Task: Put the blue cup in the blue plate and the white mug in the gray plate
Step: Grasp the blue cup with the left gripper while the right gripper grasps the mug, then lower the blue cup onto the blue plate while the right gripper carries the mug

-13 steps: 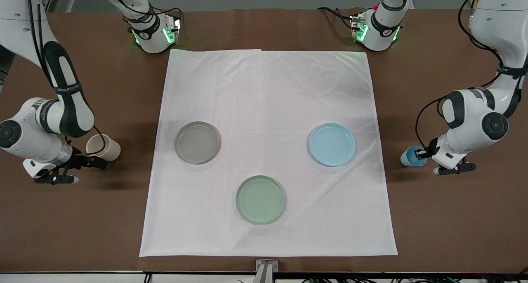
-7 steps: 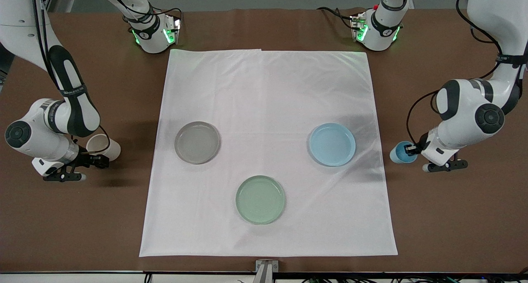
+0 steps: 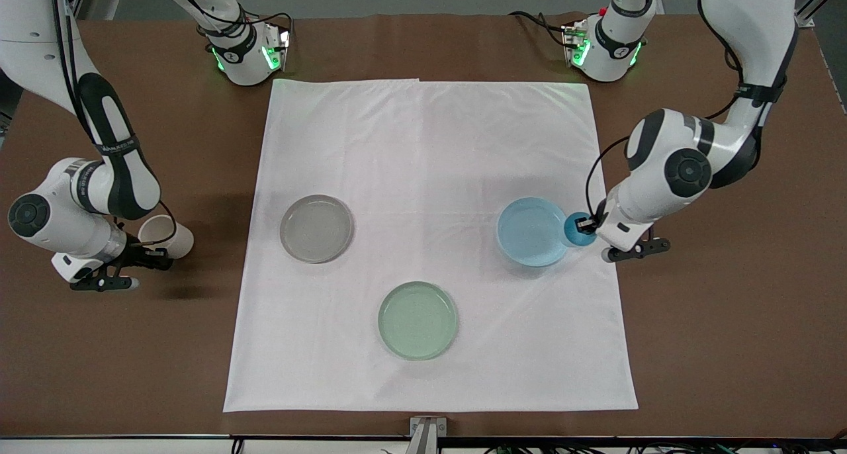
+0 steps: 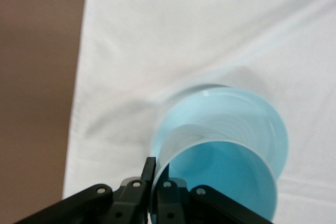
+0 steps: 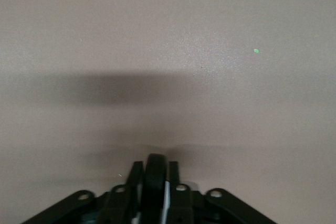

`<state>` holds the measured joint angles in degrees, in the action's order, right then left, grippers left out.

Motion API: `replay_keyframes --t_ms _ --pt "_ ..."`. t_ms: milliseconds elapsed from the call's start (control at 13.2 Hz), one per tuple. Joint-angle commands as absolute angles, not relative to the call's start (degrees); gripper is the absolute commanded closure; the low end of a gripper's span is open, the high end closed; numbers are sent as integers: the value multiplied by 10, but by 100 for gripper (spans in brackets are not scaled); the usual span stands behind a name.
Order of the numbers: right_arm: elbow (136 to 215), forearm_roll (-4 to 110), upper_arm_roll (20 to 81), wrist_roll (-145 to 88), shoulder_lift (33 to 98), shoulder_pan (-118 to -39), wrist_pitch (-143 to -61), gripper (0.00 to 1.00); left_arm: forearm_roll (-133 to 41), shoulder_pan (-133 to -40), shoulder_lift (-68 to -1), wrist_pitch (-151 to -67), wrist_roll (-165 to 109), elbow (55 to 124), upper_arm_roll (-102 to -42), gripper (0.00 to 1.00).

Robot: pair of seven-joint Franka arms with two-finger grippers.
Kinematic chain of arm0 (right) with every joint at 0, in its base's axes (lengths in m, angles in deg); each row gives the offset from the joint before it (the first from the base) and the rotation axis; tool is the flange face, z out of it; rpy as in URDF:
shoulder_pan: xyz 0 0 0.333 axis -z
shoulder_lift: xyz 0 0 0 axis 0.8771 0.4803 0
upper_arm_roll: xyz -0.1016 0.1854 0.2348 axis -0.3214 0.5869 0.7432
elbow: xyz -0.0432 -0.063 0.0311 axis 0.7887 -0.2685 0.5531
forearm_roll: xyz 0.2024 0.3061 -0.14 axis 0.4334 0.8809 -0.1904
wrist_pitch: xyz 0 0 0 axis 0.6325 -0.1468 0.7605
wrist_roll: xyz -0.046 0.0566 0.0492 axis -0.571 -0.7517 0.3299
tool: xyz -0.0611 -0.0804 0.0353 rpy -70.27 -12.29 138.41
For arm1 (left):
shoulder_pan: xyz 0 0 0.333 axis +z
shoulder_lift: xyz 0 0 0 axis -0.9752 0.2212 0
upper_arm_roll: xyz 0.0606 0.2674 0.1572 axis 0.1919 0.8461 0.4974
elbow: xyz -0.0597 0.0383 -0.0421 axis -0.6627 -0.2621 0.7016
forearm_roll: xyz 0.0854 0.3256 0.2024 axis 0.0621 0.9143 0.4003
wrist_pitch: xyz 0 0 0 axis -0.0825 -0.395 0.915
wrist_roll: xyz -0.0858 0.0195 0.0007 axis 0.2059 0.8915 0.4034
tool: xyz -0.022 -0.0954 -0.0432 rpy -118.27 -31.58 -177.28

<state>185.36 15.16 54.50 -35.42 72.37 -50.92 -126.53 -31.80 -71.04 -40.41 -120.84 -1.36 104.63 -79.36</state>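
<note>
Left tool [image 3: 585, 226] clamped on blue cup [image 3: 578, 230]

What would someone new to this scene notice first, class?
Three plates on the white cloth: the gray plate, the blue plate, and a pale green plate nearest the front camera. The left gripper holds the blue cup over the blue plate's rim. The right gripper is closing on the white mug at the right arm's end of the table.

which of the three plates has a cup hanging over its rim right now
The blue plate: the left gripper holds the blue cup over its edge. The gray plate and pale green plate have nothing above them.
</note>
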Motion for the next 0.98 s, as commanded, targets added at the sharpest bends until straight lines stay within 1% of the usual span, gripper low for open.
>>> replay_keyframes --t_ms 0,75,226,302,528,679,755,830,906 --pt "1863 150 555 -364 716 -498 -1267 90 -310 -735 -394 -1211 29 1050 -794 99" --pt "1863 150 555 -364 714 -500 -1258 95 -309 -743 -388 -1213 33 1051 -794 99" --pt "1860 150 557 -364 693 -507 -1211 98 -309 -755 -370 -1231 40 1052 -793 99" --pt "1858 150 557 -361 669 -519 -1180 99 -301 -758 -363 -1244 46 1053 -793 98" --pt "1839 149 557 -356 606 -570 -1079 99 -274 -759 -335 -1273 58 1053 -793 98" --pt "1833 149 557 -293 589 -626 -1047 99 -268 -759 -324 -1281 58 1051 -793 94" --pt "1834 149 557 -221 588 -668 -1046 99 -268 -758 -321 -1281 58 1049 -793 86" --pt "1835 149 557 -167 590 -707 -1047 99 -269 -756 -321 -1281 58 1047 -793 63" --pt "1835 150 557 -126 594 -735 -1053 99 -269 -753 -324 -1281 59 1046 -792 33"
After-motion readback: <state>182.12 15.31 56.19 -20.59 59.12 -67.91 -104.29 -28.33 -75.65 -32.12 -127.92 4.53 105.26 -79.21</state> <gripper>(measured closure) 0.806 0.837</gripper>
